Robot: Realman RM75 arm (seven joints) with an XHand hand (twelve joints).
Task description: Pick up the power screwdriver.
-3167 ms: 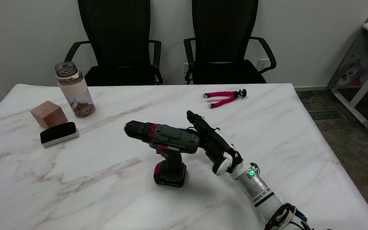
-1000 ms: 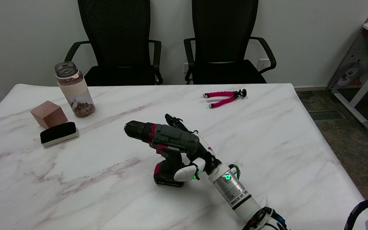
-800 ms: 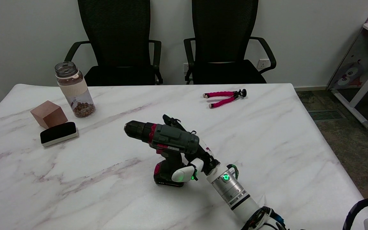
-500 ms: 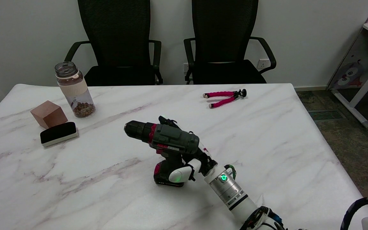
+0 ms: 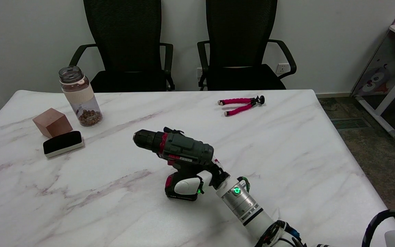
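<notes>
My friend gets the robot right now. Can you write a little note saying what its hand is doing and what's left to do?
Right hand: around the handle of the power screwdriver, fingers reaching behind it; whether they grip it tightly, or at all yet, cannot be told.
Power screwdriver: upright, its battery base on the marble table, nose pointing left.
Done: hand brought to the handle.
Left: close the fingers on the handle if they aren't already, then lift it off the table.

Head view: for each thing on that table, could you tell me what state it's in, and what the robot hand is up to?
power screwdriver: upright on its battery base, on the table, chuck pointing left.
right robot hand: round the screwdriver's handle; whether it is gripping, and how firmly, unclear.
jar: upright, no lid, brown pieces at the bottom.
wooden block: resting flat.
eraser: lying flat, black side up.
pink tripod: lying down, legs splayed.
</notes>
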